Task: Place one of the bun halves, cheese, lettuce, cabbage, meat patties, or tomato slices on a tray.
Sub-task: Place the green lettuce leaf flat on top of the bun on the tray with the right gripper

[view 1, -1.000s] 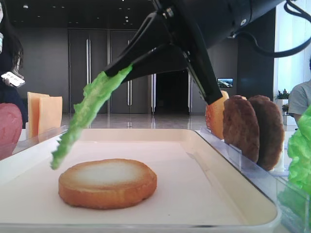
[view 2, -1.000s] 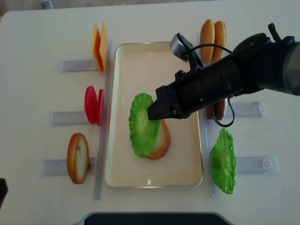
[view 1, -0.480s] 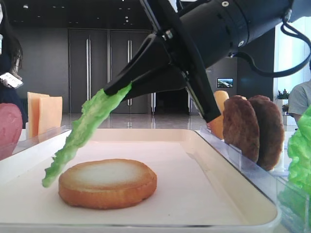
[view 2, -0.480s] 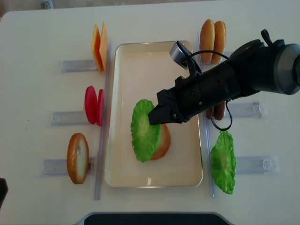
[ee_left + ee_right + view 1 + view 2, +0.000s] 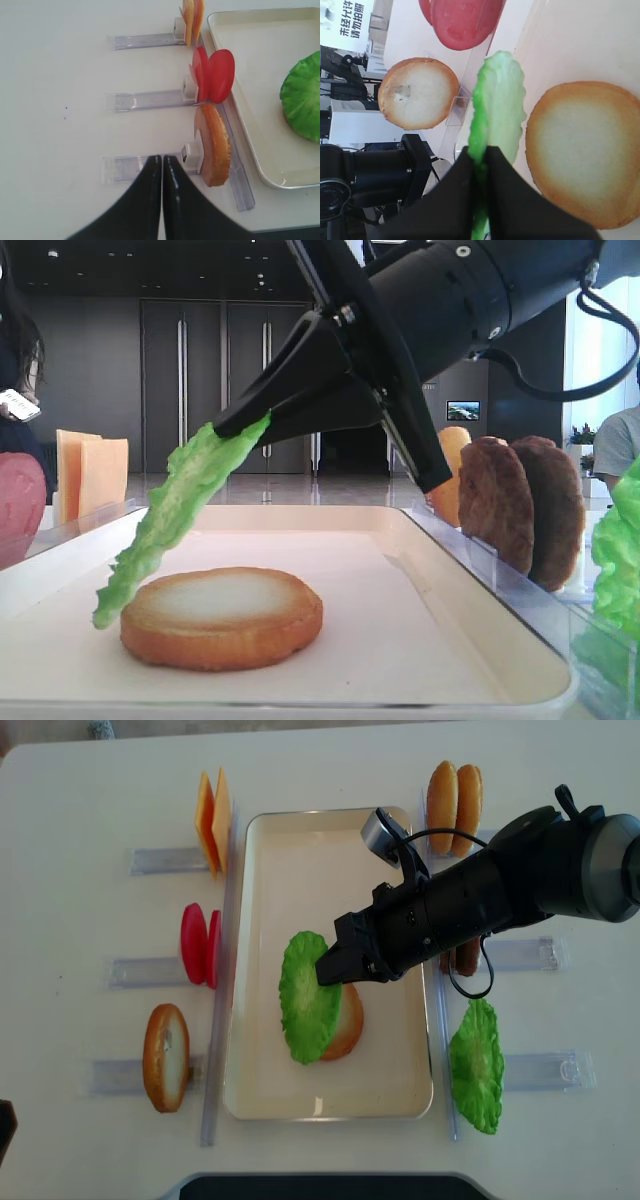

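Observation:
My right gripper [image 5: 328, 970] is shut on one edge of the bright green lettuce [image 5: 308, 998], with black fingers pinching it from both sides [image 5: 480, 152]. The leaf [image 5: 175, 510] hangs tilted, and its lower tip sits beside the left edge of a bun half [image 5: 222, 615] that lies cream face up on the cream-white tray [image 5: 330, 815]. From above, the lettuce covers the left part of that bun half [image 5: 350, 1020]. Out to the left of the tray, my left gripper [image 5: 162, 159] is shut and empty above the table, next to an upright bun half [image 5: 215, 145].
Clear holders flank the tray. On the left stand cheese slices [image 5: 212, 820], tomato slices [image 5: 200, 945] and a bun half [image 5: 165, 1057]. On the right are bun halves [image 5: 453, 792], dark meat patties [image 5: 520, 505] and a bulky green leaf clump [image 5: 475, 1065].
The right gripper has sunk a little with the lettuce. The leaf's lower tip has dropped closer to the tray beside the bun half. The left gripper has stayed put.

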Action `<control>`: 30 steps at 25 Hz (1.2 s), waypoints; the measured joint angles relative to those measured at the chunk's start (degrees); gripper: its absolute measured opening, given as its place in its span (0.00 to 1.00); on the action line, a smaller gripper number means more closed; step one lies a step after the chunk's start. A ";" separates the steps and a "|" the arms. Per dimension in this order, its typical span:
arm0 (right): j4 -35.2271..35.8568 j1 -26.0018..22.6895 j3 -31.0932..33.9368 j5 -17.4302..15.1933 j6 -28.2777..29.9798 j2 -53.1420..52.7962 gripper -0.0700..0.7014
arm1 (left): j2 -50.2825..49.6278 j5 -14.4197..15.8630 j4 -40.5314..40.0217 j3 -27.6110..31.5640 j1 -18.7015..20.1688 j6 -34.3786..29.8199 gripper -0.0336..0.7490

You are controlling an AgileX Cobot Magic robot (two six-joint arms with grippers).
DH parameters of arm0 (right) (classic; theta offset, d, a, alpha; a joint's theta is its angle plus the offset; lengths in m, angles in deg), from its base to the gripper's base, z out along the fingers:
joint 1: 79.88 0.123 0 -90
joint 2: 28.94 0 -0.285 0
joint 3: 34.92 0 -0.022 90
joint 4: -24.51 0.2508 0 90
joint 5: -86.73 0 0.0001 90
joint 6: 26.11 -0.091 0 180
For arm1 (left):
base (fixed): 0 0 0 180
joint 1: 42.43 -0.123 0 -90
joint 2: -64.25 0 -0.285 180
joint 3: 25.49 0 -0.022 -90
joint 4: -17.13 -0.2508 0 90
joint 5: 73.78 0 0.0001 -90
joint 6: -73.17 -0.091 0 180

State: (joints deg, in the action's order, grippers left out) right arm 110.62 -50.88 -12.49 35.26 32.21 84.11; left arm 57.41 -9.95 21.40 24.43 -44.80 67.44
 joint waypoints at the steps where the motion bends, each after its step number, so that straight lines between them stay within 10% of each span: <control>1: -0.05 0.00 0.00 0.00 0.00 0.00 0.16 | 0.00 0.00 0.00 0.00 0.00 0.00 0.03; 30: -5.63 0.00 0.00 3.68 -0.43 0.00 0.17 | 0.00 0.00 0.00 0.00 0.00 0.00 0.03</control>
State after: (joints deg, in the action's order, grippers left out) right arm 104.99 -50.88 -12.49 38.94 31.78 84.11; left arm 57.41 -9.95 21.40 24.43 -44.80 67.44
